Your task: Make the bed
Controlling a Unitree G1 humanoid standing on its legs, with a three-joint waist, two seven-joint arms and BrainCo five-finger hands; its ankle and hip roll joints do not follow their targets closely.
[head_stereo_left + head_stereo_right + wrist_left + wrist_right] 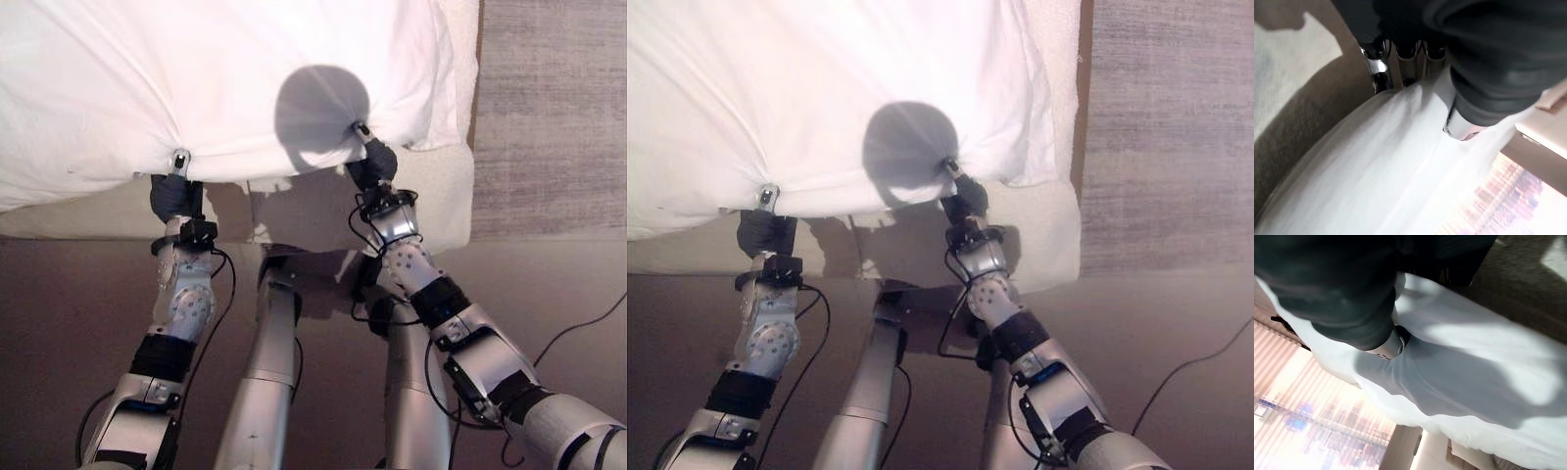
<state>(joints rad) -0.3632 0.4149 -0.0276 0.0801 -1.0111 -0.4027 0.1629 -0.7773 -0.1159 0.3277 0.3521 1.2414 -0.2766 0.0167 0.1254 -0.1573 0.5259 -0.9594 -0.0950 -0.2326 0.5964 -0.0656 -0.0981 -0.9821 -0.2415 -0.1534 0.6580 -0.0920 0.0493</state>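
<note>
A white duvet (225, 88) lies spread over the bed, its near edge held up above the mattress (431, 211). My left hand (171, 194) pinches that edge at the left, fingers and thumb curled on the cloth (1400, 147). My right hand (372, 162) grips the same edge further right, and creases fan out from both grips. In the right wrist view the thumb (1393, 345) presses into the white duvet (1474, 372).
The cream mattress side (1038, 235) ends at its right corner, with a thin wooden strip (1080, 108) beside it. A grey woven rug (554, 108) covers the floor to the right. Brown floor (69, 323) runs in front of the bed.
</note>
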